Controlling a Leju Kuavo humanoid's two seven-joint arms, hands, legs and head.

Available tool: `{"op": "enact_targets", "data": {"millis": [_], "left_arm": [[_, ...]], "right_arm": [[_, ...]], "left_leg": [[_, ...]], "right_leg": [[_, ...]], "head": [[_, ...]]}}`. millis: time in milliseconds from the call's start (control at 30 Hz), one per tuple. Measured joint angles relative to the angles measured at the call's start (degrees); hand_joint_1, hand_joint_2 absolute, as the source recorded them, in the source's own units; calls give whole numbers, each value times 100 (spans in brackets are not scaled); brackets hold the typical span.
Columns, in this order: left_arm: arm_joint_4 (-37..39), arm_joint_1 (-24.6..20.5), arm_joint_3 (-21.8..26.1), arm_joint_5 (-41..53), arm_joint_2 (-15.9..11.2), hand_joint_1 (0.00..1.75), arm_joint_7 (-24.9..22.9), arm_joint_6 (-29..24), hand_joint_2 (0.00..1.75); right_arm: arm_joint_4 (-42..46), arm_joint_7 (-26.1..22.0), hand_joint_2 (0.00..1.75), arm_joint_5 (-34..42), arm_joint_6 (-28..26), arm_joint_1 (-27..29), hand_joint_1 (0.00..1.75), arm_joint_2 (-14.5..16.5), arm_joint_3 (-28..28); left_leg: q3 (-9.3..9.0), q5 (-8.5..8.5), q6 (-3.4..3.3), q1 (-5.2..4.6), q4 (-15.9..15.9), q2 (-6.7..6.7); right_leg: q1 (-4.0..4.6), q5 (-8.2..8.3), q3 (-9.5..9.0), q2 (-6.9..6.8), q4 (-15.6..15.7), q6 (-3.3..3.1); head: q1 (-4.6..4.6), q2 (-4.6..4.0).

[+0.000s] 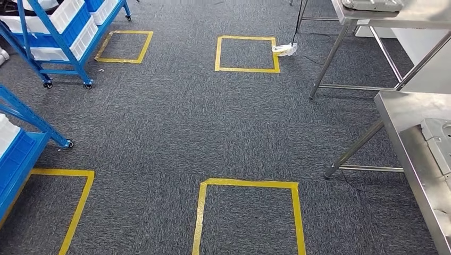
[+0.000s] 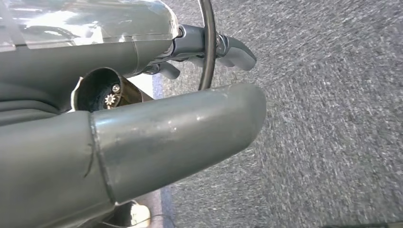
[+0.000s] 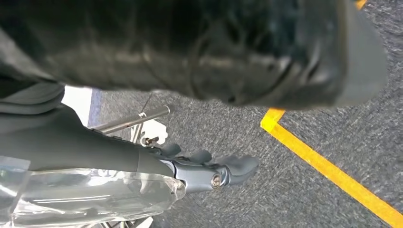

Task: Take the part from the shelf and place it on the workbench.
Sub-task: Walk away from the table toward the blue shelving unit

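A grey moulded part lies on the steel workbench at the right edge of the head view. A blue wheeled shelf with white bins stands at the far left. A second blue shelf is close on my left. My left hand hangs over the carpet, thumb and fingers stretched out and apart, holding nothing. My right hand also hangs over the carpet, its fingers extended with nothing in them.
Yellow tape squares mark the grey carpet, one just ahead of me. A second steel table stands at the far right, with a grey object on it. A cable and a white scrap lie by its leg.
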State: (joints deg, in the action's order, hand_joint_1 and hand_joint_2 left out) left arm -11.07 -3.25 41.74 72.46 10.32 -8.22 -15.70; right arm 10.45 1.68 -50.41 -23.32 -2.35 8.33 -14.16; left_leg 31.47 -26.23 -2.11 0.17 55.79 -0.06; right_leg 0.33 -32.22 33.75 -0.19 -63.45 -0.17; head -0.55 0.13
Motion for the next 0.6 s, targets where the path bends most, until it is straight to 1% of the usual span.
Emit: {"op": "enact_targets", "data": {"millis": [33,67,100,133,167,200,233,267,300,333,400,433,467,500,567,600], "left_arm": [[0,-3,1,-2,1,0,1,-3,0],[1,-9,2,-4,3,0,1,-4,0],[1,-11,3,-8,4,0,1,-4,0],[1,-10,5,-11,4,0,1,-4,0],[1,-8,7,-15,4,0,1,-4,0],[1,-8,9,-18,4,0,1,-4,0],[1,-8,11,-20,4,0,3,-5,0],[0,-12,13,-20,4,0,6,-9,0],[0,-15,13,-19,4,0,11,-14,0],[0,-18,14,-17,5,0,15,-21,0],[0,-22,15,-13,6,0,18,-32,0],[0,-21,15,-10,7,0,19,-35,0],[-1,-21,15,-8,7,0,19,-38,0],[-1,-21,16,-7,7,0,20,-39,0],[0,-17,16,-5,7,0,24,-42,0],[0,-12,16,-4,8,0,27,-43,0]], "right_arm": [[0,0,0,-1,1,2,0,0,0],[0,0,0,-1,1,3,0,1,0],[-1,0,0,-2,2,4,0,1,-1],[-1,0,0,-3,2,6,0,1,-1],[-1,0,0,-5,1,8,0,1,-2],[-1,0,0,-7,1,8,0,0,-2],[-1,0,0,-10,1,9,0,0,-2],[-2,0,0,-12,1,8,0,1,-3],[-3,0,0,-14,1,6,0,1,-3],[-4,0,0,-15,2,4,0,2,-4],[-4,1,0,-16,2,2,0,2,-4],[-4,3,0,-16,1,5,0,1,-5],[-4,4,0,-16,1,9,0,1,-5],[-4,6,0,-16,1,10,0,1,-6],[-4,7,0,-17,1,7,0,0,-7],[-4,7,0,-17,2,5,0,0,-7]], "left_leg": [[-10,-3,-11,1,-9,-1],[-15,-12,-13,1,-8,-1],[-26,-25,-14,2,-3,-4],[-43,-43,-10,5,4,-9],[-64,-64,2,10,14,-16],[-90,-91,21,18,29,-25],[-108,-124,50,18,48,-32],[-114,-156,84,14,75,-39],[-116,-182,119,10,97,-42],[-115,-199,152,5,107,-44],[-130,-232,210,18,111,-43],[-119,-287,235,27,173,-37],[-59,-387,257,35,329,-32],[72,-537,274,41,612,-27],[477,-856,293,44,1396,-24],[659,-926,294,44,1707,-24]], "right_leg": [[-15,-174,195,9,-380,23],[-35,-305,397,12,-751,46],[-57,-344,542,12,-999,70],[-81,-270,593,12,-1051,91],[-104,-87,527,11,-862,109],[-127,157,368,11,-495,122],[-135,330,193,16,-120,130],[-134,440,51,22,190,122],[-126,476,-32,28,376,106],[-107,439,-55,34,424,79],[-96,427,-78,33,456,4],[-96,421,-111,30,478,-39],[-101,419,-144,24,504,-78],[-105,413,-175,17,526,-112],[-84,382,-204,10,526,-160],[-70,362,-222,11,523,-175]], "head": [[1,0],[1,0],[1,0],[1,0],[1,0],[1,0],[2,0],[1,0],[0,0],[-1,0],[-2,0],[-3,0],[-3,0],[-5,0],[-6,0],[-6,0]]}}
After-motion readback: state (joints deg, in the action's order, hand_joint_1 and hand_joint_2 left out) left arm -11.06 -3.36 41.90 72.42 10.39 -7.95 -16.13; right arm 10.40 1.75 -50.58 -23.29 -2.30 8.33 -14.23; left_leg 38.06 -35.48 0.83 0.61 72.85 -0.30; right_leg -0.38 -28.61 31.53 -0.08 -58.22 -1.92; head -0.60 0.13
